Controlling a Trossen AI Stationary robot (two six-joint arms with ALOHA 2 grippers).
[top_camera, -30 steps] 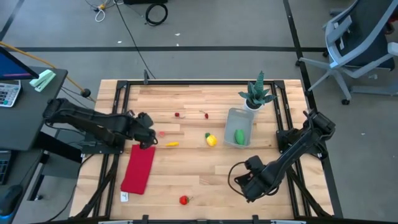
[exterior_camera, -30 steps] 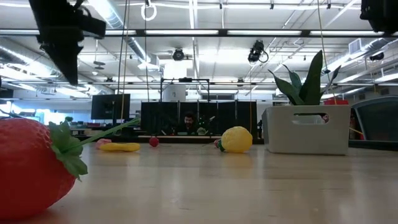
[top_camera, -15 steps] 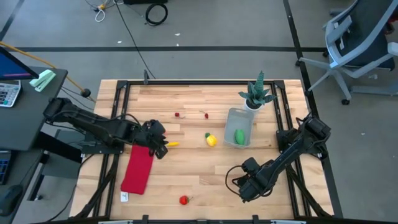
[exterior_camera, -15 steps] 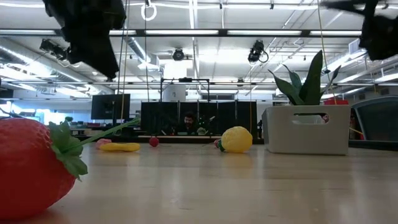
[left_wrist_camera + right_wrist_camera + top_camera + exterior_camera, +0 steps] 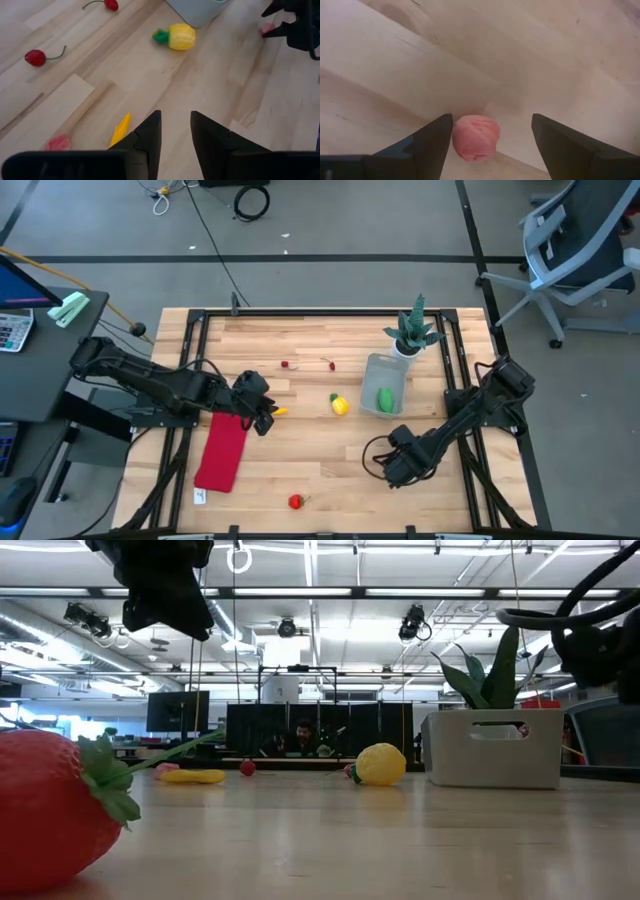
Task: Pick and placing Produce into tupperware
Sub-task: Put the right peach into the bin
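The tupperware (image 5: 385, 385) stands at the table's far right and holds a green piece (image 5: 385, 399). On the wood lie a yellow fruit with a green top (image 5: 340, 406), a slim yellow piece (image 5: 278, 411), two cherries (image 5: 286, 364) and a strawberry (image 5: 296, 501). My left gripper (image 5: 265, 418) hovers, narrowly open, beside the slim yellow piece (image 5: 121, 129) and a pink piece (image 5: 59, 142). My right gripper (image 5: 392, 470) is low at the near right and wide open. A pink ball (image 5: 476, 136) lies on the table between its fingers. My right gripper comes slanting down at the pink ball, which lies on the wood close against the inner side of one finger (image 5: 437, 137). I cannot tell whether they touch. The other finger (image 5: 560, 145) stands well apart from it.
A flat red cloth (image 5: 222, 450) lies at the near left, just beside my left gripper. A spiky plant in a white pot (image 5: 415, 332) stands behind the tub. Bare wood spreads across the table's middle and near edge. Black frame rails run along the table's sides.
My left gripper has moved toward the table's right and slightly nearer, from above the cloth's far end to beside the slim yellow piece. My right gripper has shifted a little toward the far edge. No piece has moved.
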